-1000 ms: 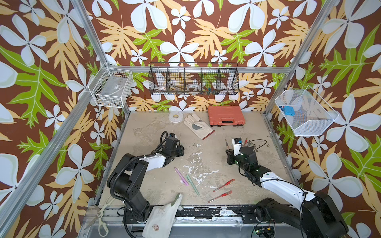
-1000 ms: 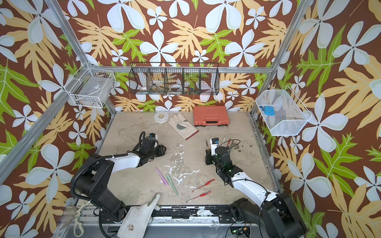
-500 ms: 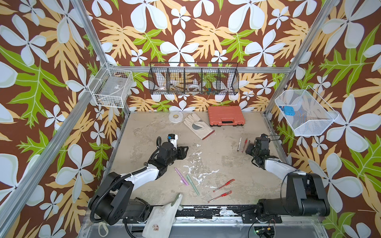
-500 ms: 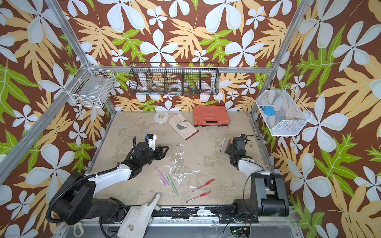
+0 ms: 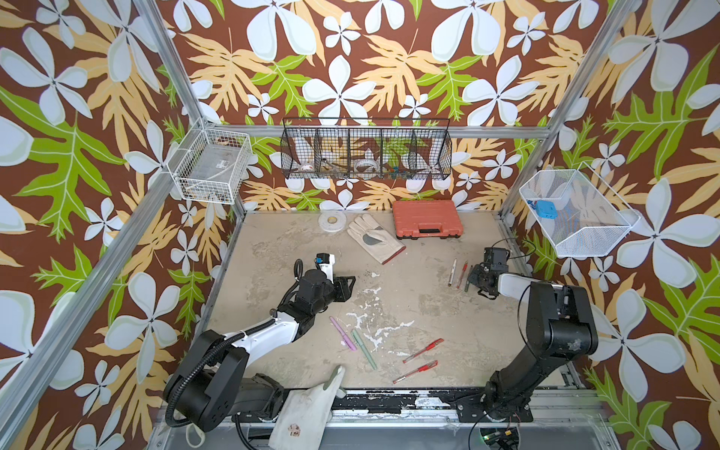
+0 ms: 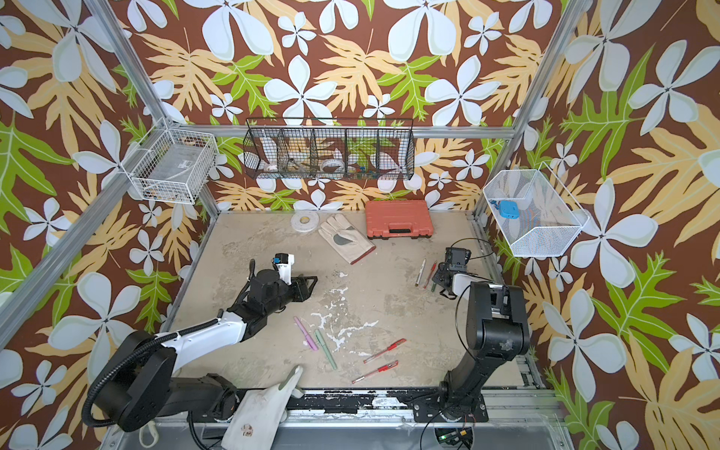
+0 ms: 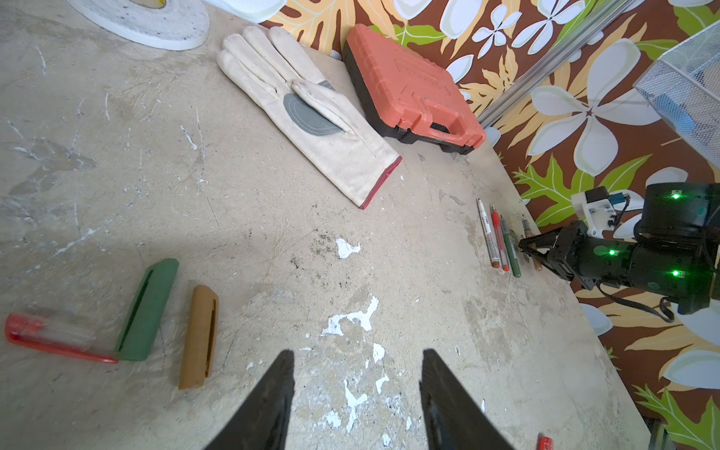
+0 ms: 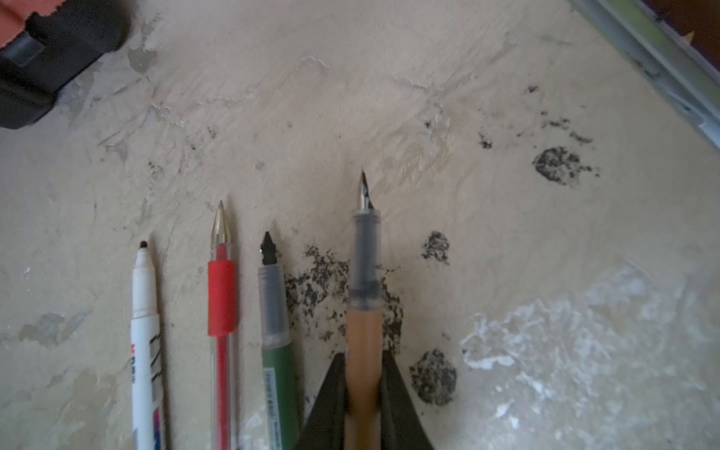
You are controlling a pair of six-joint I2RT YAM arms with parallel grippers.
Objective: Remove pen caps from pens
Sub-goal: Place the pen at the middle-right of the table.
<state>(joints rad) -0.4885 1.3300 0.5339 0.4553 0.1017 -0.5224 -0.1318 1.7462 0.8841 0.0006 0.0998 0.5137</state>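
My right gripper is shut on the barrel of an uncapped brown pen, low over the table at the right side. Beside it lie an uncapped dark green pen, a red gel pen and a white marker. My left gripper is open and holds nothing, mid-table. In its wrist view lie three loose pen caps: red, green, brown. Capped pink and pale green pens and two red gel pens lie near the front.
An orange case, a work glove and a tape roll lie along the back wall. Wire baskets hang on the walls. A white glove drapes over the front rail. The right frame rail runs close to the brown pen.
My right arm has swung from mid-table to the right side, bringing the brown pen down beside the row of uncapped pens. The left arm rose a little, its jaws slightly wider.
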